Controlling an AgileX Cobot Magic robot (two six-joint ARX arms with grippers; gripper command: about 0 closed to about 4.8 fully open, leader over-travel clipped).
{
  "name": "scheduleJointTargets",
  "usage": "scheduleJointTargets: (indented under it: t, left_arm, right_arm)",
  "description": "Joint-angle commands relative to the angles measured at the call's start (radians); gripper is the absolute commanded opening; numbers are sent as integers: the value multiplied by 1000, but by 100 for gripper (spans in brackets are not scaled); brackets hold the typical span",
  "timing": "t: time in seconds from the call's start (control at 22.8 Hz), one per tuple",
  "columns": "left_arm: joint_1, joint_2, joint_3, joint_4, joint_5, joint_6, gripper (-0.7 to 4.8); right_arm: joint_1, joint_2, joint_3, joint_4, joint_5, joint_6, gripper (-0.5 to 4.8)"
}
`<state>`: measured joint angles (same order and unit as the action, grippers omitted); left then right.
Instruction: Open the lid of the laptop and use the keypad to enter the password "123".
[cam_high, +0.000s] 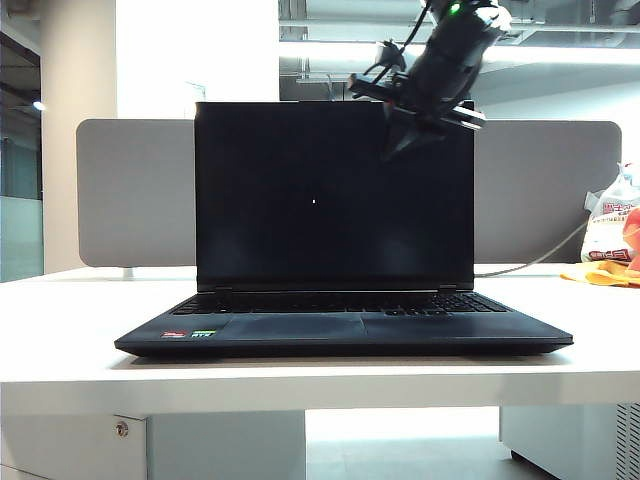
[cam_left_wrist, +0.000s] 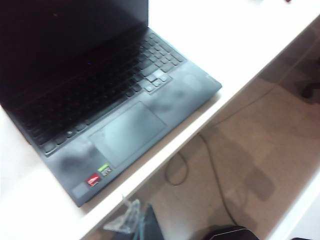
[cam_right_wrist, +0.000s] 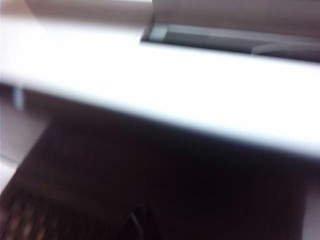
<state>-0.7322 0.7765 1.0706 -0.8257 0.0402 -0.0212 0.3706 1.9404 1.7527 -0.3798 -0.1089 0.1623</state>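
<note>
Lid (cam_high: 300, 190) up, half done; right gripper (cam_high: 392, 152) jaws closed, high by screen's right; keypad (cam_left_wrist: 162, 52) untouched; left gripper jaws closed.

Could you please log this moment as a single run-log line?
lid: open, upright, screen dark | right gripper: shut, raised before lid's upper right, holding nothing | left gripper: shut | keypad: untouched | password: not yet entered

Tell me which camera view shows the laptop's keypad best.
The left wrist view: the keypad is seen from above, unobstructed, though soft. The exterior view shows it only edge-on, as a thin strip. The right wrist view is too blurred to tell.
</note>
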Motion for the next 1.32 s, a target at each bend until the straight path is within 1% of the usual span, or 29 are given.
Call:
scheduleJointTargets:
  t: [0.04,0.09,0.22,0.31,0.39,0.53,0.66,1.18,1.32]
  left_arm:
    - [1,-2,5,40,-21,14,-4]
    - [1,-2,5,68,-20,14,-4]
    - [1,-2,7,110,-4,14,-4]
    - [1,3,28,110,17,14,-4]
    - [1,3,53,109,17,14,-4]
    - [1,3,71,98,51,13,-4]
    - [1,3,71,82,50,13,-4]
    - [1,4,71,81,50,14,-4]
    - [1,4,71,81,50,14,-4]
  right_arm:
    - [2,-31,5,-151,-50,-43,-9]
    - [2,-34,5,-218,-48,-63,-9]
    - [2,-34,0,-325,-42,-106,-9]
    - [2,-33,-24,-349,-40,-111,-9]
    - [2,-33,-81,-339,-39,-111,-9]
    - [-7,-31,-198,-277,-11,-111,-9]
    - [-25,-25,-259,-245,13,-103,-9]
    - [-37,34,-261,-209,-2,-84,-9]
    - [-37,56,-261,-226,-2,-83,-9]
